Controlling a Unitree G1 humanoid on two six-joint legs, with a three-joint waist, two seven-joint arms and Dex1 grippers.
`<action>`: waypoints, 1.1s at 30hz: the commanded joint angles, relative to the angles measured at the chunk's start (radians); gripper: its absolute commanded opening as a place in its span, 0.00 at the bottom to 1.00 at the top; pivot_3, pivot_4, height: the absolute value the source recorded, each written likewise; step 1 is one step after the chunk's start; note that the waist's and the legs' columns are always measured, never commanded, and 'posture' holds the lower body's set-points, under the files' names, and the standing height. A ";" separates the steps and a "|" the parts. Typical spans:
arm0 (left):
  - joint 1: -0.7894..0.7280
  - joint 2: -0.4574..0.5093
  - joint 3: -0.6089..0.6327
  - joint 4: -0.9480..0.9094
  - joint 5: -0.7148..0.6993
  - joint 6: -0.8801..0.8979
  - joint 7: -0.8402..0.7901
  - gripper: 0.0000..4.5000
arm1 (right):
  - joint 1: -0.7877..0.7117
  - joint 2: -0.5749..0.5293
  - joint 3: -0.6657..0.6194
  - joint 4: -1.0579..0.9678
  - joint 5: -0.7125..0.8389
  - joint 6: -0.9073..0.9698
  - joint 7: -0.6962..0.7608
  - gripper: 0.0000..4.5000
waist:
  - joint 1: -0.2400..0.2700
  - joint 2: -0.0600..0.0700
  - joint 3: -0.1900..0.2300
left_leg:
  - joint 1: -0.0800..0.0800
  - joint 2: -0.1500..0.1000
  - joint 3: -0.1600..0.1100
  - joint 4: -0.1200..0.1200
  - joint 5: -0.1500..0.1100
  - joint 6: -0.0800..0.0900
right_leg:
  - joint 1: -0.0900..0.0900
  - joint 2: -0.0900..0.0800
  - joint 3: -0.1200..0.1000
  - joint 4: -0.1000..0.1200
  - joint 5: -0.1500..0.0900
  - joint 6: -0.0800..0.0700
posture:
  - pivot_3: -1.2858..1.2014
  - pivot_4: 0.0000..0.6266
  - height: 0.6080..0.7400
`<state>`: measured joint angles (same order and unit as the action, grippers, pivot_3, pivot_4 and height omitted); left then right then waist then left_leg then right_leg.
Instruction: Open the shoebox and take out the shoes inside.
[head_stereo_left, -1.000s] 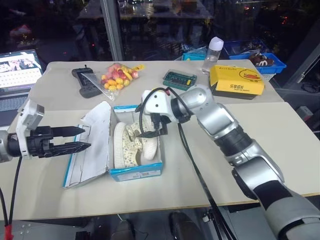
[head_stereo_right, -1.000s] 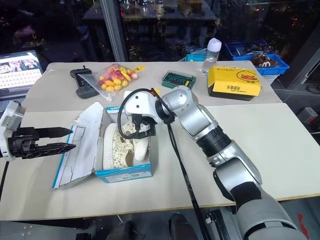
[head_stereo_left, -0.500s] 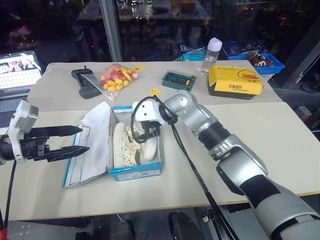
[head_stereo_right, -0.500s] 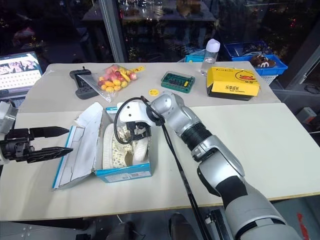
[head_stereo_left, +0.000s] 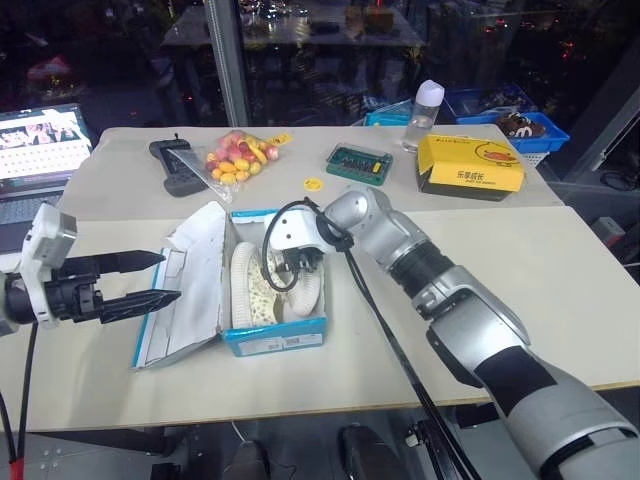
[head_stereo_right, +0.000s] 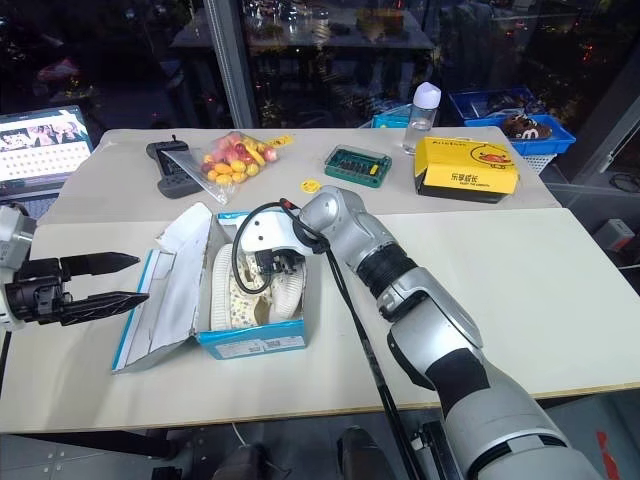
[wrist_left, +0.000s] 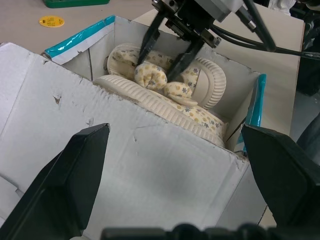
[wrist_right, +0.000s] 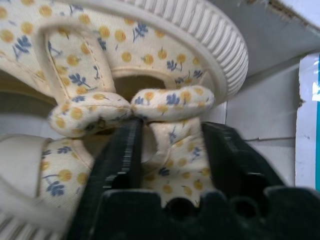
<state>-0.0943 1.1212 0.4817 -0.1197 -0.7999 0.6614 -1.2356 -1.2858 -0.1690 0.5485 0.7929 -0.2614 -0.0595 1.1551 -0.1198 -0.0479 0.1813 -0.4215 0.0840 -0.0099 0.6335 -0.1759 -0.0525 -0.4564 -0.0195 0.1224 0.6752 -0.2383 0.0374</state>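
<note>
Now lower inside the open blue-trimmed white cardboard shoebox (head_stereo_left: 276, 342), right gripper (wrist_left: 166, 60) narrowed onto a floral cream sneaker's (wrist_left: 165, 85) padded collar. Previously spread wide above the pair. Left gripper (head_stereo_left: 158, 279) unchanged: fully open, empty, left of the flipped-back lid (head_stereo_left: 190, 282).

At the far side sit a yellow box (head_stereo_left: 472, 163), a green case (head_stereo_left: 359, 163), a candy bag (head_stereo_left: 236, 158) and a bottle (head_stereo_left: 424, 112); a laptop (head_stereo_left: 38, 143) sits far left.

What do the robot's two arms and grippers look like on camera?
The right arm is glossy silver with black joint bands, a white wrist housing and a looping black cable. Each gripper, left gripper and right gripper, has two tapered black fingers; the left's mount is white.
</note>
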 joint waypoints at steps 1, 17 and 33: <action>-0.008 -0.001 0.035 -0.015 0.002 -0.007 -0.003 1.00 | 0.011 0.000 -0.009 -0.027 -0.010 0.015 0.010 0.16 | -0.001 0.000 0.000 | 0.000 0.000 0.000 0.000 0.000 0.000 | 0.000 0.000 0.000 0.000 0.000 0.000 | 0.52 0.24 0.90; -0.027 -0.020 0.006 -0.017 0.041 -0.024 0.000 1.00 | -0.027 -0.038 -0.278 -0.215 0.238 0.396 0.052 0.16 | -0.001 0.000 0.000 | -0.002 0.000 -0.001 -0.001 0.000 0.000 | -0.002 0.000 0.000 -0.001 0.000 0.000 | 0.52 0.24 0.90; -0.084 -0.019 -0.043 0.008 0.068 -0.028 -0.013 1.00 | -0.025 -0.071 -0.432 -0.337 0.438 0.662 0.001 0.16 | -0.004 0.000 0.000 | -0.003 0.000 0.000 -0.002 0.000 0.000 | -0.002 0.000 0.000 -0.002 0.000 0.000 | 0.52 0.24 0.90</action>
<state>-0.1586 1.0986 0.4290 -0.1080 -0.7338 0.6525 -1.2390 -1.2712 -0.2422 0.1821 0.5123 0.1139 0.5732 1.1772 -0.1237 -0.0477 0.1816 -0.4243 0.0839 -0.0104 0.6311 -0.1760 -0.0525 -0.4586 -0.0196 0.1223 0.6731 -0.2385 0.0368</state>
